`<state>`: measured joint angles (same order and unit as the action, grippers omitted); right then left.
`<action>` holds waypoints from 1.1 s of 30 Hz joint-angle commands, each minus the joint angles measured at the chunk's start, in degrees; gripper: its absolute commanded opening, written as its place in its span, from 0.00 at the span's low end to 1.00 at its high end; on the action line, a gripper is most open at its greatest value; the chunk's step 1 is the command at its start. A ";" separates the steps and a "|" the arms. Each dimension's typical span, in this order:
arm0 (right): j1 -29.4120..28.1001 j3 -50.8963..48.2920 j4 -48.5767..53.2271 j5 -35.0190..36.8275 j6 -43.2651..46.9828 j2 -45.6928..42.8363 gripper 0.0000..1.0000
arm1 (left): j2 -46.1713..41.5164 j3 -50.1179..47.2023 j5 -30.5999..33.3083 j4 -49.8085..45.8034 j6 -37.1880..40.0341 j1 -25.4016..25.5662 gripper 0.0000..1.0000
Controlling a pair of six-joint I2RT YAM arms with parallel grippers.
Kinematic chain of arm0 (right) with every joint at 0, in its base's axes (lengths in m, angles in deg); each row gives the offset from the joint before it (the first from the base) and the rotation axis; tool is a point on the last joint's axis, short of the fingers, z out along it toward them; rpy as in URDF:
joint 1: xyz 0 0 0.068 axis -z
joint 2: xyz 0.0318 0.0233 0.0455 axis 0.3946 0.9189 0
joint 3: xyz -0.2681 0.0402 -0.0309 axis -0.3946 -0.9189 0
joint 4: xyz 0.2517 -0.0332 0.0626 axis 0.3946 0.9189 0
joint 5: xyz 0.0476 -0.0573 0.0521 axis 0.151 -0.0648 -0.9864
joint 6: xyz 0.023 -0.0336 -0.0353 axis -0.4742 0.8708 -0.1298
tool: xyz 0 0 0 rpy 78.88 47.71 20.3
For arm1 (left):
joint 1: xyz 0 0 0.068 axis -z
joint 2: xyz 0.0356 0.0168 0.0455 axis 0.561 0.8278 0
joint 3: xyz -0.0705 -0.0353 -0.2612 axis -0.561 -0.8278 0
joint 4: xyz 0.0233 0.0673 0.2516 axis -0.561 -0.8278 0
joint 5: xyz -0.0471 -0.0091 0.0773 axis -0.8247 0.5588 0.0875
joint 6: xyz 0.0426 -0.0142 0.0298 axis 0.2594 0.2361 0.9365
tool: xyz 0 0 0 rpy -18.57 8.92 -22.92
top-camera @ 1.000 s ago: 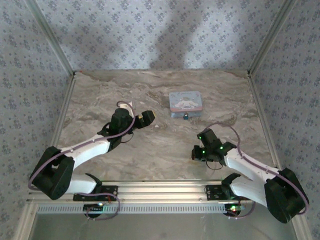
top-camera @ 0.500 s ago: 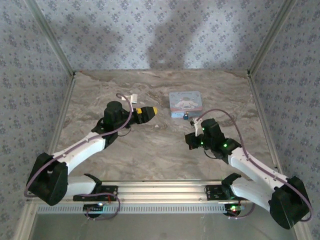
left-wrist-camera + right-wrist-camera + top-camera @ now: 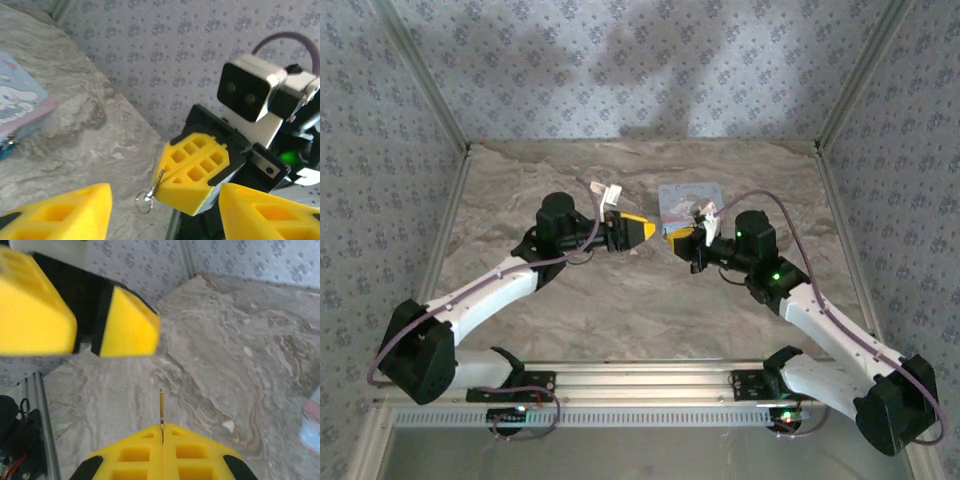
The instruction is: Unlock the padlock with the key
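My right gripper (image 3: pixel 681 241) is shut on the key (image 3: pixel 158 182), a thin silvery blade with a small ring (image 3: pixel 144 202) hanging from it. From the right wrist the key (image 3: pixel 161 407) sticks straight out of the closed yellow fingertips (image 3: pixel 145 440). My left gripper (image 3: pixel 642 230) faces it a short way off. It is open, and its yellow fingers (image 3: pixel 75 207) stand wide on either side of the right gripper's tip. A teal-blue sliver with a bit of metal, apparently the padlock (image 3: pixel 4 149), peeks out at the tin's near edge. From above, the right gripper hides it.
The pale blue picture tin (image 3: pixel 688 199) lies on the marble table (image 3: pixel 620 300) just behind both grippers, also at the tin (image 3: pixel 17 102) and the tin (image 3: pixel 312 425). Patterned walls (image 3: pixel 640 70) close in the back and sides.
Both arms swung inward and forward to the table's middle. The right gripper carried the key up in front of the tin, and the left gripper came to face it, tips nearly meeting.
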<state>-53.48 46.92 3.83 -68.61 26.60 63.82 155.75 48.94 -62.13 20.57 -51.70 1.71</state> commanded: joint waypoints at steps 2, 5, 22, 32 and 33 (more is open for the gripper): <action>-0.47 3.62 -0.72 -4.58 1.05 1.83 0.00 | 1.35 2.39 -3.25 -0.31 2.99 0.82 0.52; -1.04 4.83 -0.65 -5.52 1.06 3.01 0.00 | 1.61 2.73 -3.19 -0.31 3.24 1.06 0.50; -2.65 5.14 -0.71 -5.49 0.48 4.60 0.00 | 1.86 2.49 -1.52 0.14 3.01 1.53 0.32; -1.39 4.05 -3.29 -5.96 -3.77 4.08 0.05 | 1.44 2.48 0.59 1.63 1.65 1.66 0.00; -0.76 3.16 -4.77 -6.59 -5.45 3.71 0.08 | 1.33 2.35 1.28 2.23 1.11 1.72 0.00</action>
<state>-54.99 50.66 3.26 -73.20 24.74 68.39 157.80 49.75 -62.37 19.85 -49.73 2.87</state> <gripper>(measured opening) 0.071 0.047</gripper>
